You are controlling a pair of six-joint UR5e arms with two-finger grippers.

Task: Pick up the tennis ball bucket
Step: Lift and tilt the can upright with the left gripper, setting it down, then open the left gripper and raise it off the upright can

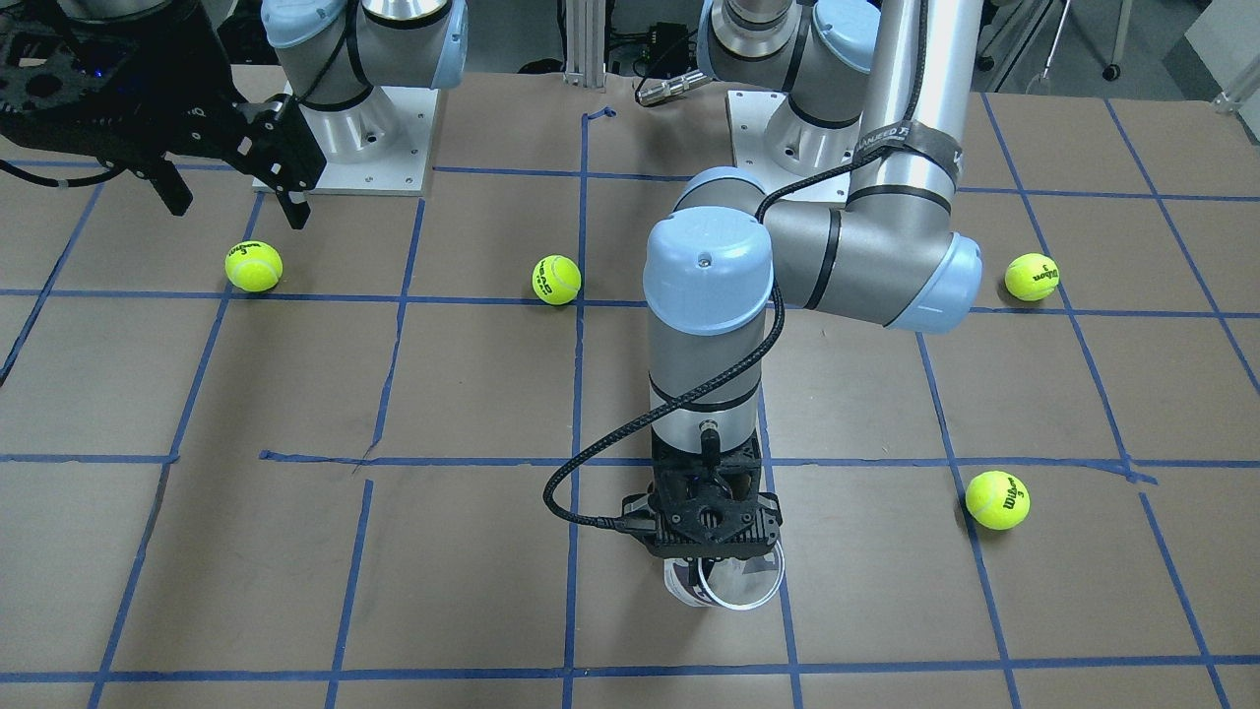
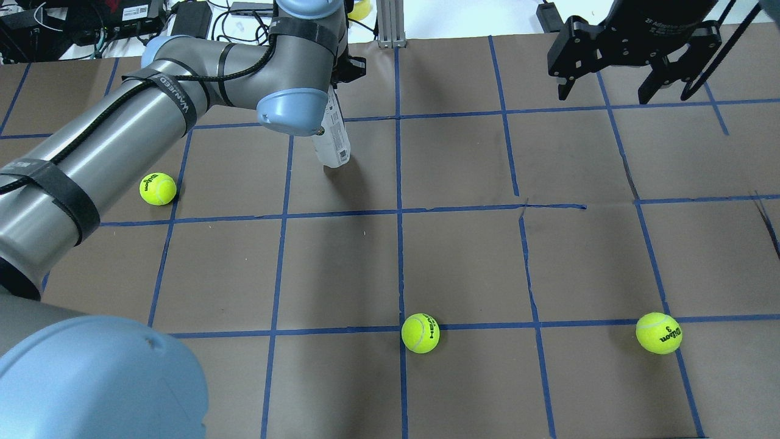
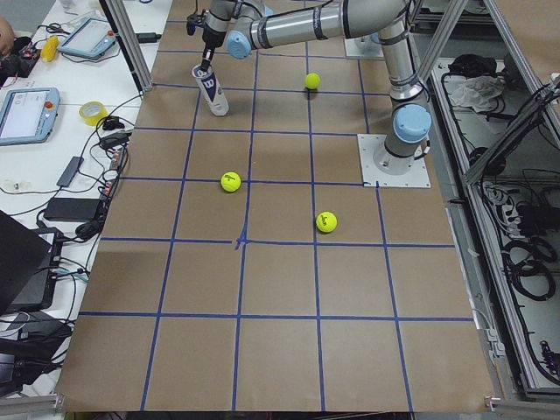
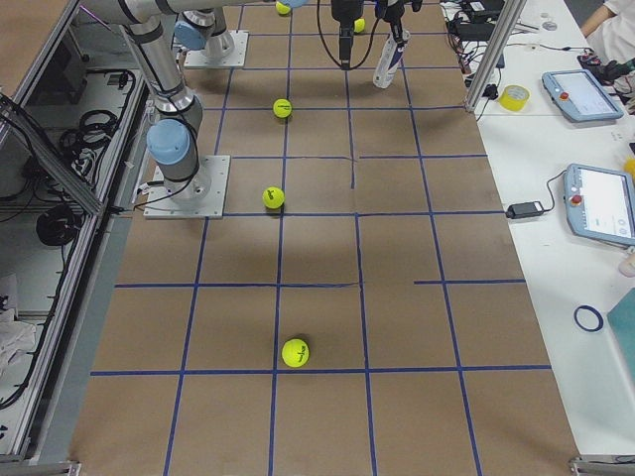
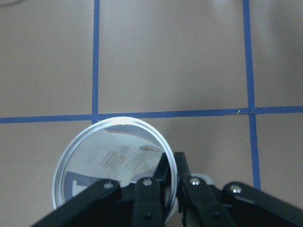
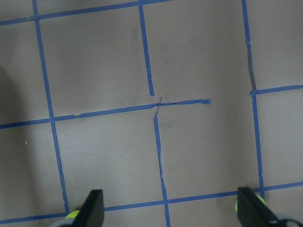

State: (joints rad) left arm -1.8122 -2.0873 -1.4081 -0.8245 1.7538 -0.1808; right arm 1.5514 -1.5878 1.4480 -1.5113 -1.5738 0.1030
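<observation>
Left gripper (image 5: 173, 163) nearly closed, 1 finger inside and 1 outside, pinching the silvery rim of the tennis ball bucket (image 5: 109, 156), which hangs tilted at the table (image 2: 463, 262) far side; can't tell if base touches. Right gripper (image 2: 604, 94) spread wide, empty. Risk: thin 1-edge pinch lets the tube slip, swing or flex.

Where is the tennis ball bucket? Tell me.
Overhead view: the tennis ball bucket is at the far side of the table, left of centre, rim pinched by the left gripper.

Bright even light, soft shadows, sharp
</observation>
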